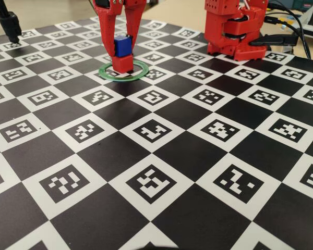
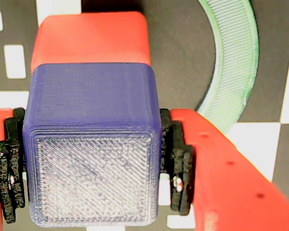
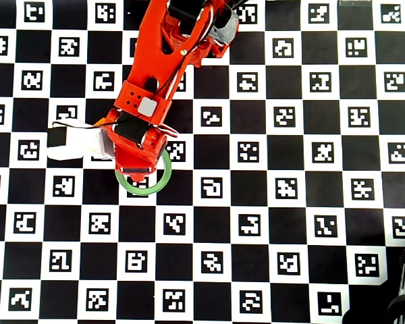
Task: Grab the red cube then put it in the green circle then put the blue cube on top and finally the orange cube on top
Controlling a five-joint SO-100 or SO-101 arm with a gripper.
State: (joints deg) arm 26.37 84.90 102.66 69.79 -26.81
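The checkerboard mat point(image 1: 161, 156) with its printed square markers lies under everything, and the red arm point(image 3: 165, 61) reaches over it from the far side in the overhead view, hiding the stack below the gripper. In the fixed view the gripper point(image 1: 122, 49) hangs upright, its 2 fingers clamped on the blue cube point(image 1: 123, 45). The wrist view shows the black pads point(image 2: 179, 163) pressed against both side faces of that cube. The green circle point(image 1: 142, 71) lies flat on the mat directly beneath the gripper, part of its ring showing to the right of the fingers in the wrist view. The red cube point(image 1: 122, 63) stands inside the circle, straight below the fingertips, and the blue cube sits on top of it, edges nearly aligned.
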